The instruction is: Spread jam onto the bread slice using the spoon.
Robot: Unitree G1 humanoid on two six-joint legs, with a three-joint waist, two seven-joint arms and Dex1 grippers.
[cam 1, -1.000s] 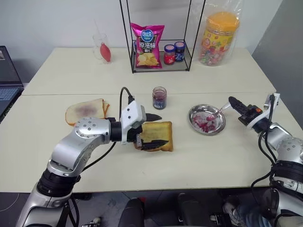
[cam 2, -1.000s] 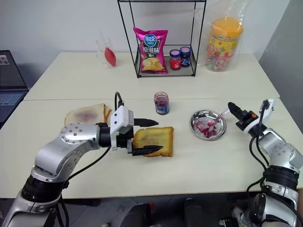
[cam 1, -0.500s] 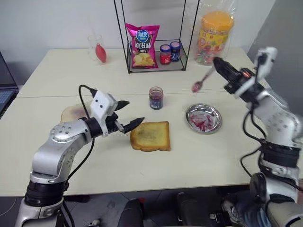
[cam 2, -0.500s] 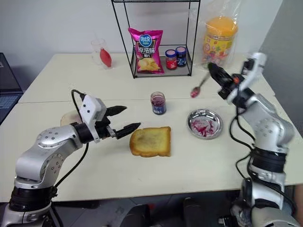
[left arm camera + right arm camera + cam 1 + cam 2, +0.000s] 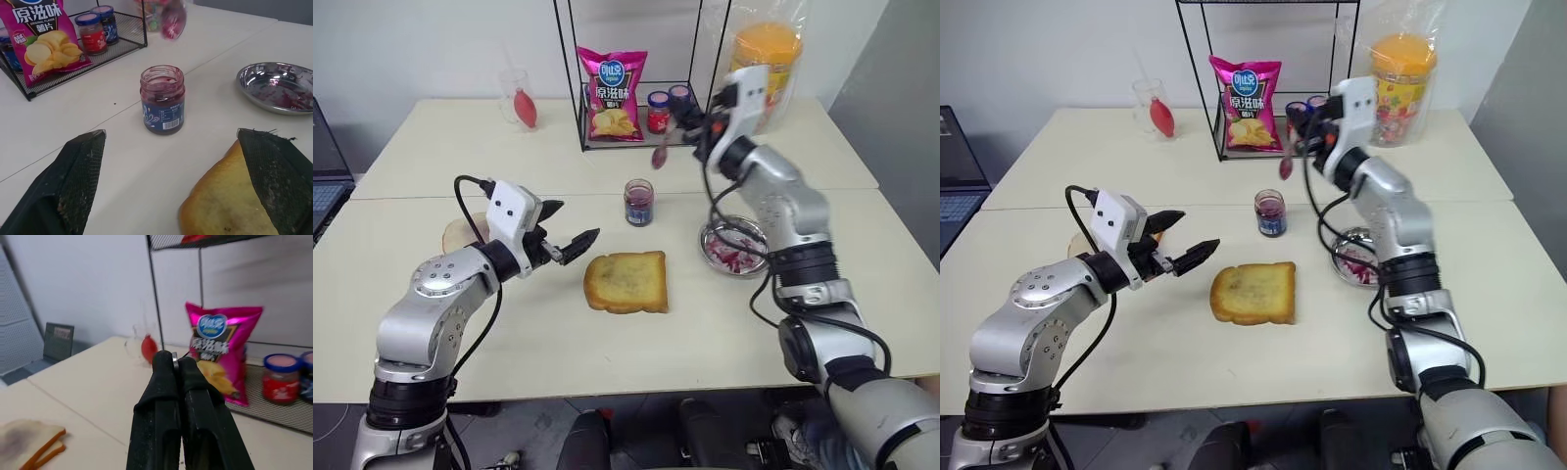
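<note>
One square golden-brown toasted bread slice (image 5: 626,282) is lying flat near the glass jam jar (image 5: 640,202) while the raised right gripper (image 5: 693,127) is pinching the slim jam-smeared metal spoon (image 5: 662,150) above it, and the left gripper (image 5: 570,233) is hovering agape beside the toast.

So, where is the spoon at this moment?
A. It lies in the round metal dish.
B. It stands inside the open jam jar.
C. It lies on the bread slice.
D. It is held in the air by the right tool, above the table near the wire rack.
D: the right tool is shut on the spoon, whose red-smeared bowl hangs in the air in front of the wire rack, above the jam jar.
</note>
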